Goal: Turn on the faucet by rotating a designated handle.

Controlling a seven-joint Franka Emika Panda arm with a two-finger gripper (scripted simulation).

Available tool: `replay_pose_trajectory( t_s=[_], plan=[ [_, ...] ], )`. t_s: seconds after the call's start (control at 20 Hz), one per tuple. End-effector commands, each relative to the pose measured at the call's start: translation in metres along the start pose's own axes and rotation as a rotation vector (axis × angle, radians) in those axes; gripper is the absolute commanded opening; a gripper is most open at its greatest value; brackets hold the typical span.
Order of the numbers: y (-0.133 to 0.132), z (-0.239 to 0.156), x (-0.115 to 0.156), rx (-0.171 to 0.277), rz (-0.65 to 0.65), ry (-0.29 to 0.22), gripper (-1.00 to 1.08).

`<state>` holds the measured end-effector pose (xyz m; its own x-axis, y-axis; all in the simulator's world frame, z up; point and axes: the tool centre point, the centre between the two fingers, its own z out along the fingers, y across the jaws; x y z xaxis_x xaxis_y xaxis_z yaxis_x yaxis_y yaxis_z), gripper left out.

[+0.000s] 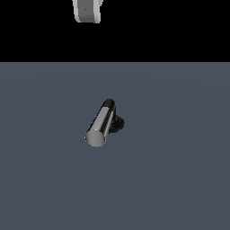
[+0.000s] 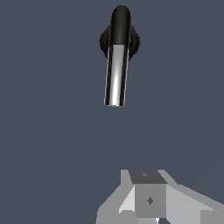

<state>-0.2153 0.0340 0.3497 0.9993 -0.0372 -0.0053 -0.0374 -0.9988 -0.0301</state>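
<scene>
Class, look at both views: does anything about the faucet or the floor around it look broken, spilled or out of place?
Nothing stands out. The faucet sits intact on the plain grey floor, its chrome handle whole and unmarked, with no spill. The gripper is well apart from it, touching nothing.

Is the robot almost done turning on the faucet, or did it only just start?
It looks like only the start. Nothing looks done: the gripper is clear of the faucet, with bare floor between them in the wrist view. In hand: nothing, it is only lined up facing the shiny handle. Left to do: move in, touch the handle and rotate it. Whether the gripper is open or shut cannot be told.
</scene>
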Motion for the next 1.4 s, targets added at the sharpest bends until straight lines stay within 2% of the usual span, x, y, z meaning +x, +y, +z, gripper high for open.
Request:
replay_pose_trajectory(
  t_s=[0.0,1.35],
  plan=[
    [-0.005,0.020,0.005,-0.002,-0.001,0.001,-1.00],
    [-0.056,0.211,0.062,-0.021,-0.016,0.004,-1.00]
  ],
)
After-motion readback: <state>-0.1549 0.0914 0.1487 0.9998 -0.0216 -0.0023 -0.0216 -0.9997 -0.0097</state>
